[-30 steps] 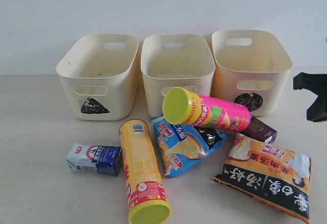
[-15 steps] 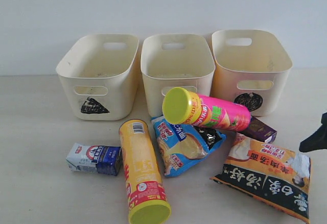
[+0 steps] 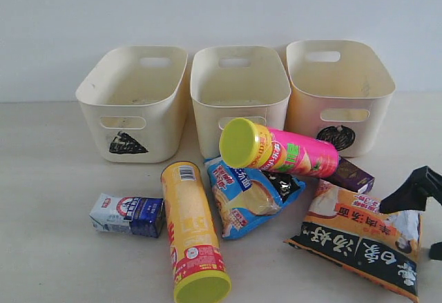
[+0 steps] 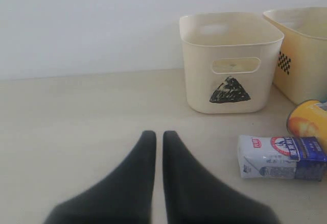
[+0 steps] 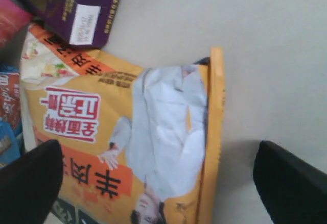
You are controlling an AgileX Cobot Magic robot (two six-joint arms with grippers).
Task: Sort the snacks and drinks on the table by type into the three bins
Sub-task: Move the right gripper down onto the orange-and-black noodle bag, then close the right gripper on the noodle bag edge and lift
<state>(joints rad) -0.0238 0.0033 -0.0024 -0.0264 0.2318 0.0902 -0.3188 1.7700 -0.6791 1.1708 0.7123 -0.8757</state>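
Three cream bins stand in a row at the back of the table (image 3: 41, 179): the triangle bin (image 3: 135, 99) on the left, the middle bin (image 3: 238, 89), and the circle bin (image 3: 338, 85) on the right. No item shows inside any bin. The middle bin's mark is hidden in the exterior view; the left wrist view shows it as a checkered patch.

All six items lie in front of the bins:
- The pink cylinder (image 3: 283, 152) lies on its side before the middle bin, resting across the upper end of the blue bag (image 3: 245, 196).
- The dark purple carton (image 3: 351, 175) is partly hidden behind the pink cylinder and overlaps a corner of the orange-black bag (image 3: 359, 237).
- The yellow cylinder (image 3: 192, 230) lies on its side, lid toward the camera.
- The white-blue carton (image 3: 128, 214) lies just left of the yellow cylinder.

The left gripper (image 4: 159, 142) hangs over bare table, its jaws closed on nothing. The right gripper (image 5: 156, 150) has its jaws spread wide over the right end of the orange-black bag. Both of its fingers (image 3: 411, 191) show at the frame edges, and whether either touches the bag cannot be told.
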